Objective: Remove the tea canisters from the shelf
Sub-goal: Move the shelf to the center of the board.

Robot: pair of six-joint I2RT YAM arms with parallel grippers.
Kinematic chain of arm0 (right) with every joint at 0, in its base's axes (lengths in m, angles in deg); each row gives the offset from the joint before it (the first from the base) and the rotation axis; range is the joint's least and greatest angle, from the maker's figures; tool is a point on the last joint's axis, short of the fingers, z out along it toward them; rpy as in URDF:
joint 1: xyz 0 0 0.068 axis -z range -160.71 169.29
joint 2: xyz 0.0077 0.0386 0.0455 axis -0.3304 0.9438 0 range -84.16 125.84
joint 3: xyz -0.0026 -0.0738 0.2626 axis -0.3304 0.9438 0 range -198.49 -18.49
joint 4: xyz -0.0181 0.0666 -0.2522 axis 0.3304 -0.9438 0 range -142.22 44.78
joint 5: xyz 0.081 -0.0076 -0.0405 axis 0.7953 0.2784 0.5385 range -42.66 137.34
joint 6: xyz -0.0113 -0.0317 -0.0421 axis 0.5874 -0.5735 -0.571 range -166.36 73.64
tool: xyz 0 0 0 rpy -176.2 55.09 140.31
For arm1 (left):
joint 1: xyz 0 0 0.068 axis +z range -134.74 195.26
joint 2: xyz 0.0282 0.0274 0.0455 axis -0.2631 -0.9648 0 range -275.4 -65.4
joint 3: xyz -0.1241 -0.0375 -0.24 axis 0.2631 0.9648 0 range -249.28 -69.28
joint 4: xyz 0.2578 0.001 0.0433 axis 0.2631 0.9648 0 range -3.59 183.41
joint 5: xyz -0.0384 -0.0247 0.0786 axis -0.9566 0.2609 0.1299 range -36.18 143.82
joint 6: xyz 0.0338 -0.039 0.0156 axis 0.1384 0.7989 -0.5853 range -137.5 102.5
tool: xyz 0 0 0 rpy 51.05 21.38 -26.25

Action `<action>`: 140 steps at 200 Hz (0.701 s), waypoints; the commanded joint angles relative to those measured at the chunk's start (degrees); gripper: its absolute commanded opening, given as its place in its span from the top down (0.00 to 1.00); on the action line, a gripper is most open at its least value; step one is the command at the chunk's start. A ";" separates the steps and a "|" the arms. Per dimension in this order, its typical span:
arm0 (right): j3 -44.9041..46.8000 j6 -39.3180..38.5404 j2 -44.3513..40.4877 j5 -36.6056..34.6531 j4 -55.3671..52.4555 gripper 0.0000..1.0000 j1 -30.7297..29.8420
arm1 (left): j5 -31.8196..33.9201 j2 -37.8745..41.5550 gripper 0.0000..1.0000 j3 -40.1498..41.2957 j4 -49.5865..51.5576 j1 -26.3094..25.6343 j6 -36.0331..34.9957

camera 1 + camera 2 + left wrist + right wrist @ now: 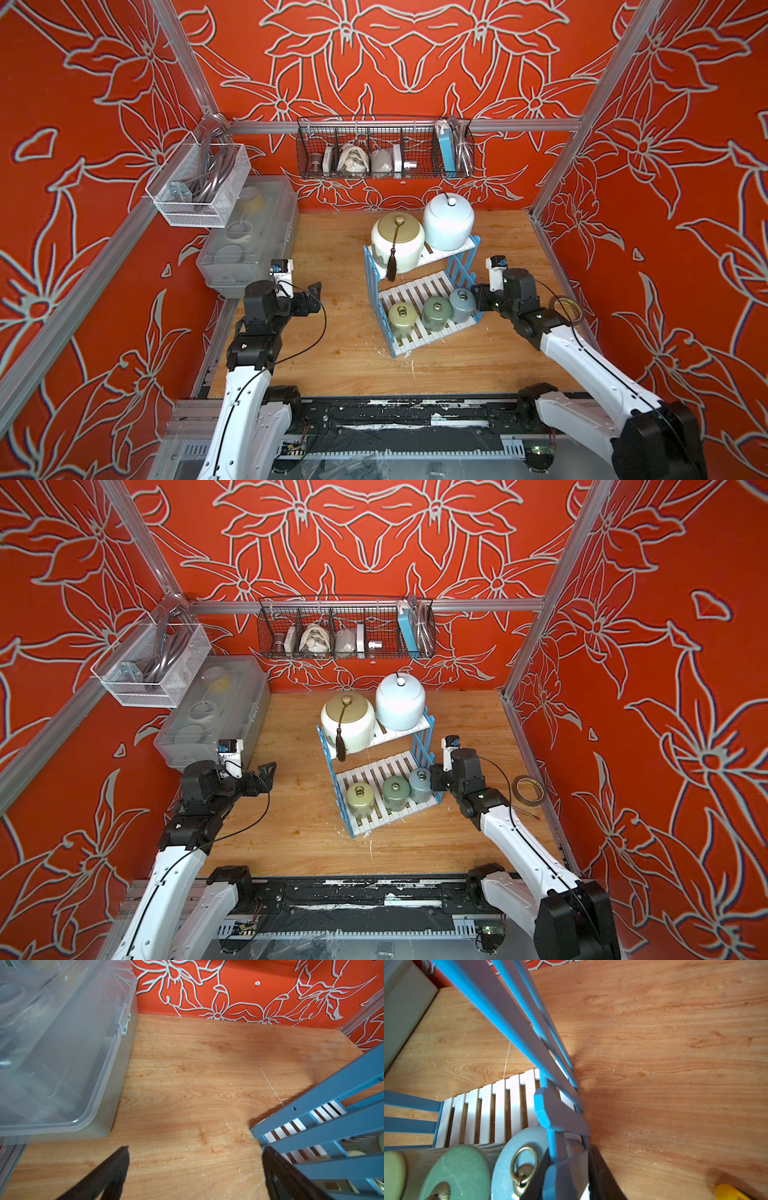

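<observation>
Here the right pincer (569,1160) pinches the shelf's (500,1105) blue picket.

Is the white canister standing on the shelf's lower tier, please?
No, the white canister stands on the upper tier of the shelf, beside the cream canister.

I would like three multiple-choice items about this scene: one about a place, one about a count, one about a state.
1. Where does the white canister stand? A) shelf, upper tier B) shelf, lower tier C) in the air, held
2. How many canisters stand on the lower tier? A) two B) three C) four
3. The fingers of the left gripper are: A) open, empty B) shut, empty C) shut on a canister

1 A: it stands beside the cream canister on top.
2 B: olive canister, green canister, blue-grey canister.
3 A: only the wooden table shows between them.
</observation>
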 commanded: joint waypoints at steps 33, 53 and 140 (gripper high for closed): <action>-4.01 11.60 3.99 -13.67 6.18 1.00 -3.39 | -0.59 0.89 0.01 0.29 -0.89 -0.21 0.03; -4.31 14.03 5.57 -16.24 8.37 1.00 -4.72 | -0.81 1.44 0.01 0.70 -0.91 -0.65 -0.62; -11.67 16.98 16.12 -18.82 11.13 1.00 -6.91 | -1.08 1.66 0.02 0.50 -0.47 -0.70 -0.53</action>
